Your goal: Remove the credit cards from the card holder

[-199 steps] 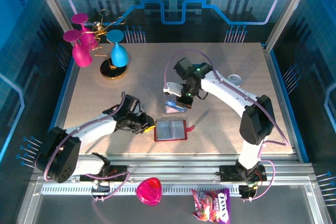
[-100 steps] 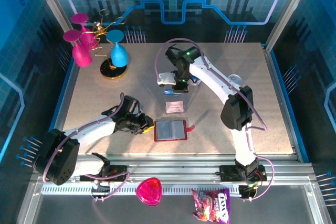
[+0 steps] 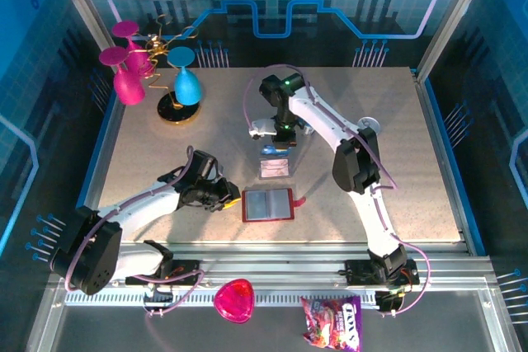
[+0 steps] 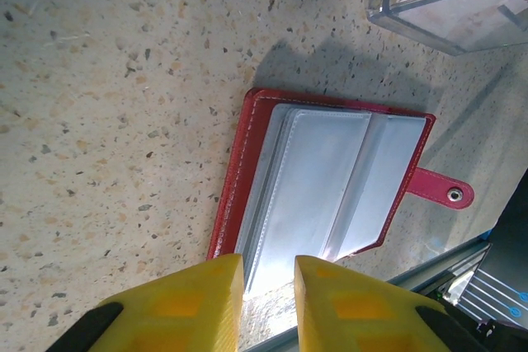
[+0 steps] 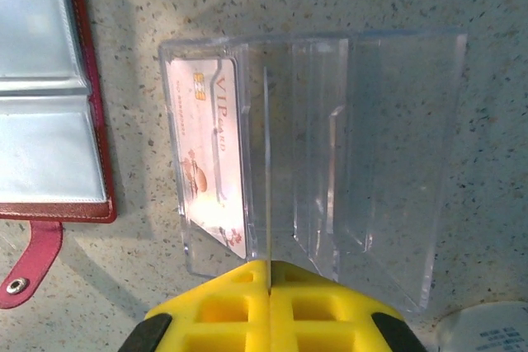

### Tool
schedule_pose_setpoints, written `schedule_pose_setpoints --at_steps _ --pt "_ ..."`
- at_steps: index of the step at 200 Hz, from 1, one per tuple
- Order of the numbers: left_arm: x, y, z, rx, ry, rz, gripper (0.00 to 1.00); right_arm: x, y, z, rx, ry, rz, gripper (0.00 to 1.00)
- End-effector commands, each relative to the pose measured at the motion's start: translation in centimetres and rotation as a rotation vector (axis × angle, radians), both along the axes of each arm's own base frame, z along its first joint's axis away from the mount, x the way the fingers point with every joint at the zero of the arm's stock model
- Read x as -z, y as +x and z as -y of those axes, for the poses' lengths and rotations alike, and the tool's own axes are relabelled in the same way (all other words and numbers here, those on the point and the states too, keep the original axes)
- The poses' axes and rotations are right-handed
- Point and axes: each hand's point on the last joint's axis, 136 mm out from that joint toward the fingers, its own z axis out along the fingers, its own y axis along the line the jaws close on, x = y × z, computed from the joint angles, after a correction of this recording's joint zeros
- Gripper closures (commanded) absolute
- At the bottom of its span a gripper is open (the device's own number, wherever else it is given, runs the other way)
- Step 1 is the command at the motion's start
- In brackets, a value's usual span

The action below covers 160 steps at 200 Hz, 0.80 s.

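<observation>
- Near the front edge of the table, about centre, the wallet [image 3: 268,204] lies open and flat with its snap tab poking out to the right. The pockets I can see look empty. So why is the left gripper [image 4: 269,265] parked over its left edge?

- Standing by, I reckon. Its fingers are closed to a narrow gap and there's nothing between them. My guess is that it waits just above the wallet's left edge, not holding it.

- And the cards?

- The pink card [image 5: 206,154] stands in the clear stand [image 5: 388,162], in the slot nearest the wallet. The stand sits just beyond the wallet. The right gripper [image 5: 269,274] hangs over it, pinched tight. A thin edge pokes out between its fingers, and from above there's a blue sliver at its tip. So I'd say it has the blue card [image 3: 270,151], held edge-down to drop into a free slot.

- Why bother with a stand?

- A thin card lying flat on that top would probably be a pain to pick up. Upright in a slot makes sense.

- What's the surface like?

- The table [image 3: 165,146] is a speckled, stone-look slab, flat and matte. There's a small white disc [image 3: 369,124] off to the right. Pink and blue goblets [image 3: 124,72] stand at the far left by a gold wire rack. The walls [image 3: 346,6] are blue with a circuit print. On the ledge nearest us there's a pink heart-shaped thing [image 3: 234,300] and a snack bag [image 3: 332,321].
</observation>
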Motion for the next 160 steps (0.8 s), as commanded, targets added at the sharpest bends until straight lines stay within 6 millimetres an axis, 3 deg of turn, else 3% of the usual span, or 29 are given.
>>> schedule_pose_setpoints --at_steps 1,66,95,130,160 --pt "0.3 -0.5 -0.7 -0.030 0.017 -0.029 0.77 0.9 -0.4 0.9 0.007 -0.019 -0.067 1.00" --pt "0.6 -0.5 -0.7 -0.029 0.016 -0.038 0.77 1.9 -2.0 1.4 0.060 -0.021 -0.184 1.00" --pt "0.6 -0.6 -0.7 -0.027 0.018 -0.042 0.77 1.8 -2.9 0.7 0.068 0.005 -0.244 0.90" --pt "0.5 -0.5 -0.7 -0.031 0.017 -0.037 0.77 1.7 -0.9 1.3 0.106 -0.032 -0.143 0.78" --pt "0.4 -0.4 -0.6 -0.031 0.015 -0.033 0.77 -0.4 0.6 1.1 0.136 0.013 -0.049 0.75"
